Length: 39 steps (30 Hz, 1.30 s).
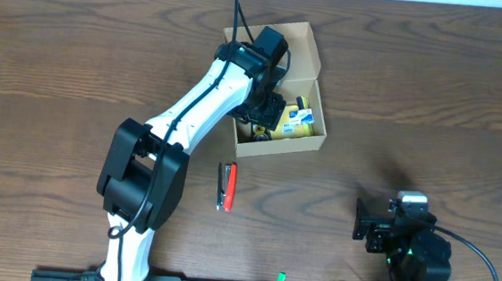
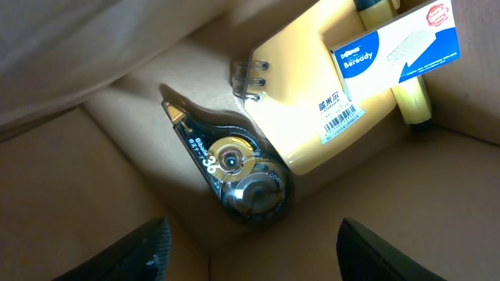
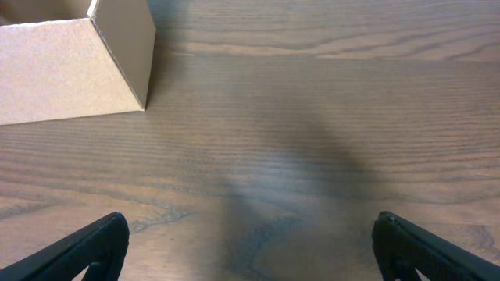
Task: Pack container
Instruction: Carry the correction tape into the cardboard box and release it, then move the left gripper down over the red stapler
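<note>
Bare table (image 1: 60, 54); left claw (image 2: 262, 257) spread inside container (image 1: 287, 143) walls.

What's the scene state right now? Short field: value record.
container: open, flap lid folded back, on the table
inside: correction tape, yellow pad, blue-and-white packet, yellow marker
outside: red tool on the table, in front of the container
left gripper: open, empty, inside the container over the correction tape
right gripper: open, empty, over bare table, apart from the container
</note>
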Available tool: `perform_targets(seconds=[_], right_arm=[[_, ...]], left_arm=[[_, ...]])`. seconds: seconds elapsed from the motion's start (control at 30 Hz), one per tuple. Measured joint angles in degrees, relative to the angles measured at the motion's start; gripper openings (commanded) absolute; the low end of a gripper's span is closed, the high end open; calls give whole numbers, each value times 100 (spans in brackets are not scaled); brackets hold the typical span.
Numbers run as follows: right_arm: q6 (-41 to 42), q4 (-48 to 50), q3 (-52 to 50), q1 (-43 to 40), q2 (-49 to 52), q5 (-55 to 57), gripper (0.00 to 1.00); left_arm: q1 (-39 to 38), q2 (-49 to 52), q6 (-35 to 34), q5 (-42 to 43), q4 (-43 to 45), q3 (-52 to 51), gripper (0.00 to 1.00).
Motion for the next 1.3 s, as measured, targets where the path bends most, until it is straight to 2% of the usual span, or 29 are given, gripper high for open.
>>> perform_targets(seconds=[0.23,0.4,0.6,0.67,0.9,1.1,1.3], right_arm=[[0,0,0,0,0,0,99],[0,0,0,0,0,0,99],[0,0,0,0,0,0,99],[0,0,0,0,0,0,99],[0,0,0,0,0,0,99],[0,0,0,0,0,0,99],[0,0,0,0,-2,0,99]], left_arm=[[-2,0,0,-68,37,44,69],[0,-17,4,-378,48,538,75],[0,-732,-122,-658,20,1097,95],[4,-1200,-271,-691,-221,1167,98],[90,-1744,-654,-608,-804,1165,96],[90,-2203,-824,-688,-544,146,95],[103,-3851,-938,-879,289,-1480,96]])
